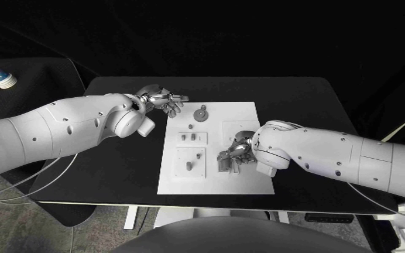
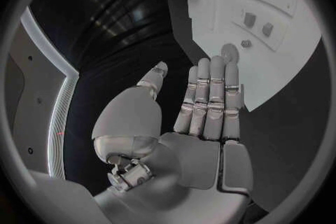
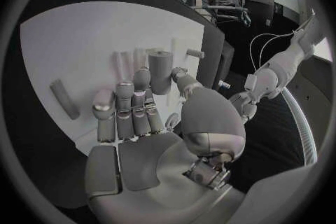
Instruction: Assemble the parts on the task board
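Note:
The white task board (image 1: 244, 118) lies mid-table with small grey parts on it: a round disc part (image 1: 201, 114) near its far end, and small pegs (image 1: 191, 137) in its left half. My left hand (image 1: 160, 99) hovers at the board's far left corner. Its palm (image 2: 203, 140) is flat, its fingers are straight, and it holds nothing. My right hand (image 1: 236, 153) is low over the board's right middle. There its thumb and a fingertip (image 3: 142, 75) lie against either side of an upright grey cylinder (image 3: 159, 70), pinching it.
A flat grey bar (image 3: 63, 99) and thin pegs (image 3: 122, 64) lie on the board beside my right hand. The black table (image 1: 304, 101) has bare room to the board's right and far side. A blue-and-white object (image 1: 7, 80) sits off the table at far left.

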Controlling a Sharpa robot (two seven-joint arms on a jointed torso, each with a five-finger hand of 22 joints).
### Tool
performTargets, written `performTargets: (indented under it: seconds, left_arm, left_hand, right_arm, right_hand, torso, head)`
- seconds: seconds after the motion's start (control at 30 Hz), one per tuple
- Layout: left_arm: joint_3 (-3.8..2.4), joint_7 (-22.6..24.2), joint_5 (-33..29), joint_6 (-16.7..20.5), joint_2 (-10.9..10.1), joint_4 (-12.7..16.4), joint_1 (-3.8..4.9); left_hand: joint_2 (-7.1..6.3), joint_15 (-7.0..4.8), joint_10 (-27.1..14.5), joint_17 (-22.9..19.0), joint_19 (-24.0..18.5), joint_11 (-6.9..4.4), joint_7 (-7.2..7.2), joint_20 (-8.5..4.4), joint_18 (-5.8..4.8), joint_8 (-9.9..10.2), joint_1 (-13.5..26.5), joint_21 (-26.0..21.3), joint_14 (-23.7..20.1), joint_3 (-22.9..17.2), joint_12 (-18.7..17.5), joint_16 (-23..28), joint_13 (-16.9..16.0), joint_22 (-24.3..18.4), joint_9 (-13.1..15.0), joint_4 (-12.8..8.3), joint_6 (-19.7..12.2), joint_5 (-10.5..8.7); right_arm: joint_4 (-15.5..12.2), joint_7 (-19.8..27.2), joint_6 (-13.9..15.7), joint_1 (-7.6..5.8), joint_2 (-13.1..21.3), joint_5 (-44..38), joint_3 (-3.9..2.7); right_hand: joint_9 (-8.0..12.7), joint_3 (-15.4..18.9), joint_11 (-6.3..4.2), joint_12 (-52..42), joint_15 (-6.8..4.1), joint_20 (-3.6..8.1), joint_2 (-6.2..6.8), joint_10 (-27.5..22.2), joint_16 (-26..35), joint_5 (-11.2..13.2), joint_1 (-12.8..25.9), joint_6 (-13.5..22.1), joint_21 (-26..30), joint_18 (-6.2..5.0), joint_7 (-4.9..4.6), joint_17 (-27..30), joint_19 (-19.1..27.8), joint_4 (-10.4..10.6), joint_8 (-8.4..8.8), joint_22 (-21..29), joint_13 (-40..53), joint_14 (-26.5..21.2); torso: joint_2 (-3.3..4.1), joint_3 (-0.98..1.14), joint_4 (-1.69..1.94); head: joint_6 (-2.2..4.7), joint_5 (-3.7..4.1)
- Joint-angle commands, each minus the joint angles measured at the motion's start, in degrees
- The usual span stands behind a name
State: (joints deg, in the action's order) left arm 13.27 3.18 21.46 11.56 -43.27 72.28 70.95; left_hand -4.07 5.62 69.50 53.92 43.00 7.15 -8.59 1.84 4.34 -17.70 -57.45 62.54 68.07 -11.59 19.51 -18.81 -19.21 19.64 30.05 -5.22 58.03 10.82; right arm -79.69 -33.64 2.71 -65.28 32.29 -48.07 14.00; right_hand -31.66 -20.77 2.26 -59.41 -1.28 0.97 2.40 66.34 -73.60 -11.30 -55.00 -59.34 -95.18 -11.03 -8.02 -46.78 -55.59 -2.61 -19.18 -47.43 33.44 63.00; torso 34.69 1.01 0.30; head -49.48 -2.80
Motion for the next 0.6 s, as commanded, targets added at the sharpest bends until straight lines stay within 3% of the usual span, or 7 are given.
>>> performTargets:
  seconds: [0.03, 0.6]
  left_arm:
    - [-0.03, 0.19, -0.33, -0.78, 0.06, 0.13, 0.10]
    - [-0.03, 0.12, -0.33, -0.92, 0.15, 0.07, 0.13]
  left_hand:
    - [-0.55, -0.04, -0.40, 0.05, -0.30, -0.11, -0.02, 0.01, 0.78, -0.20, 0.22, -0.34, -0.54, -0.07, -0.25, 0.35, 0.00, -0.05, -0.09, 0.43, -0.42, -0.18]
    - [-0.59, -0.04, -0.42, 0.05, -0.32, -0.11, -0.03, 0.01, 0.78, -0.21, 0.24, -0.35, -0.57, -0.09, -0.26, 0.36, 0.00, -0.05, -0.09, 0.47, -0.45, -0.19]
  right_arm:
    - [-0.01, 0.22, -2.24, 0.34, -0.15, 0.10, 0.16]
    - [0.38, 0.44, -2.15, 0.37, -0.83, -0.35, 0.16]
  right_hand:
    - [0.15, -2.59, 0.24, 0.39, 0.26, 0.26, -0.29, -0.11, -0.04, -0.20, 0.22, 0.09, -7.20, -3.97, -0.33, 0.07, 0.23, -2.25, 0.19, -0.08, -0.09, -0.11]
    - [0.17, -2.65, 0.26, 0.40, 0.28, 0.24, -0.24, -0.13, -0.05, -0.19, 0.38, 0.08, -7.19, -3.97, -0.32, 0.07, 0.25, -2.19, 0.20, -0.10, -0.11, -0.14]
  torso:
    - [0.02, -0.02, -0.01]
    - [0.02, -0.12, 0.01]
  head:
    - [-0.06, 0.00]
    - [-0.10, -0.10]
